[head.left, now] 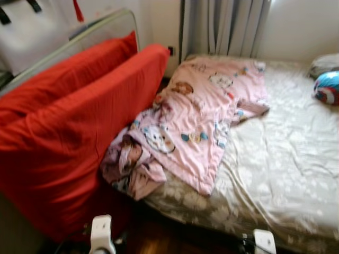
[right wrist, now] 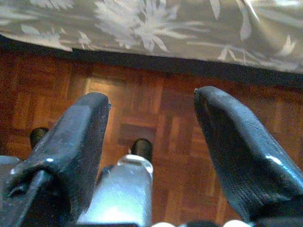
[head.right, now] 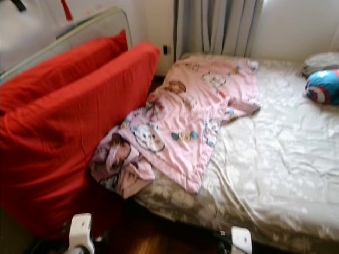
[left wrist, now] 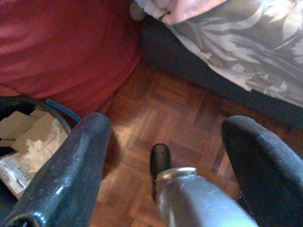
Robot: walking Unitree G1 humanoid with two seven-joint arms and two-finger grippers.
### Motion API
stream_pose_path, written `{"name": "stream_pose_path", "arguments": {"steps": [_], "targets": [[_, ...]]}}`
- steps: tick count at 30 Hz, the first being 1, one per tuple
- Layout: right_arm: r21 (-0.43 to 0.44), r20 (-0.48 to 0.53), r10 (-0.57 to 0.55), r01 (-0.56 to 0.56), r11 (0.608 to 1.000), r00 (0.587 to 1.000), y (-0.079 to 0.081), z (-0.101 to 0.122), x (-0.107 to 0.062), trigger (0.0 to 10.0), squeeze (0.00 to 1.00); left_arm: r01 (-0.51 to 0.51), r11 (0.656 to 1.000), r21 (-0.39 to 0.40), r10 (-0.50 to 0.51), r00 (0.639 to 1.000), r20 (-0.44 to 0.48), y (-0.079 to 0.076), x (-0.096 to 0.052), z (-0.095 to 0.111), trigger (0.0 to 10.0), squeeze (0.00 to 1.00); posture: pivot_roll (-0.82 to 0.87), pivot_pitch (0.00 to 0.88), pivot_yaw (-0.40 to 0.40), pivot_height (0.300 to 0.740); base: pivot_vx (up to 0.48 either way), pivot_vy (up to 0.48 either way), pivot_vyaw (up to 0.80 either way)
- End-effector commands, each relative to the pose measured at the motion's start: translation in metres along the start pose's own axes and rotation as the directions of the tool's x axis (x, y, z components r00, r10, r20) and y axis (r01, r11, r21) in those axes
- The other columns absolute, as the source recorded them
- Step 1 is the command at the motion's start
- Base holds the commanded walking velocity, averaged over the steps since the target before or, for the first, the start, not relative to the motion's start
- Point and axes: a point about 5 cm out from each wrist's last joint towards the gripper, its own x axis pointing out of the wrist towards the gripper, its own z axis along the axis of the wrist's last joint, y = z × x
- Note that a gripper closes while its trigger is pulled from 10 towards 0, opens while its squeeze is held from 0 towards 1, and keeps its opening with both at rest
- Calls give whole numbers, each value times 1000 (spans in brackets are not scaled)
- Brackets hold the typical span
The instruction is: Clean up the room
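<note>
A crumpled pink cartoon-print blanket (head.left: 196, 116) lies across the near left part of the bed (head.left: 286, 169), and one bunched end hangs over the bed's corner. The bed has a grey floral sheet. A blue round cushion (head.left: 327, 87) rests at the far right, beside a grey pillow (head.left: 324, 63). My left gripper (left wrist: 165, 122) hangs low over the parquet floor (left wrist: 180, 94), open and holding nothing. My right gripper (right wrist: 151, 97) is also open and empty, above the floor near the bed's edge (right wrist: 142, 28).
Large red cushions (head.left: 79, 127) lean against a metal rail (head.left: 79, 37) on the left, touching the bed's corner. A dark bin with crumpled paper and cardboard (left wrist: 28, 142) stands on the floor beside the red cushion. Curtains (head.left: 222, 26) hang behind the bed.
</note>
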Motion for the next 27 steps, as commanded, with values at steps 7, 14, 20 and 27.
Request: {"name": "stream_pose_path", "arguments": {"steps": [7, 14, 20, 27], "targets": [[-5, -6, 3, -3, 1000, 1000, 0, -2, 0, 10000, 0, -8, 1000, 6, 8, 1000, 0, 2, 0, 1, 10000, 0, -14, 0, 15, 740, 0, 0, 457], [-3, -5, 4, -4, 1000, 1000, 0, -2, 0, 10000, 0, -7, 1000, 5, 7, 1000, 0, 2, 0, 0, 10000, 0, -15, 0, 13, 740, 0, 0, 0], [-12, -3, 8, -8, 1000, 1000, 0, -1, 0, 10000, 0, -7, 1000, 3, 7, 1000, -2, 1, 0, 0, 10000, 0, -16, 0, 12, 740, 0, 0, 0], [0, -3, 6, -6, 1000, 1000, 0, -1, 0, 10000, 0, -6, 1000, 0, 6, 1000, -2, 1, 0, 0, 10000, 0, -16, 0, 12, 740, 0, 0, 547]]}}
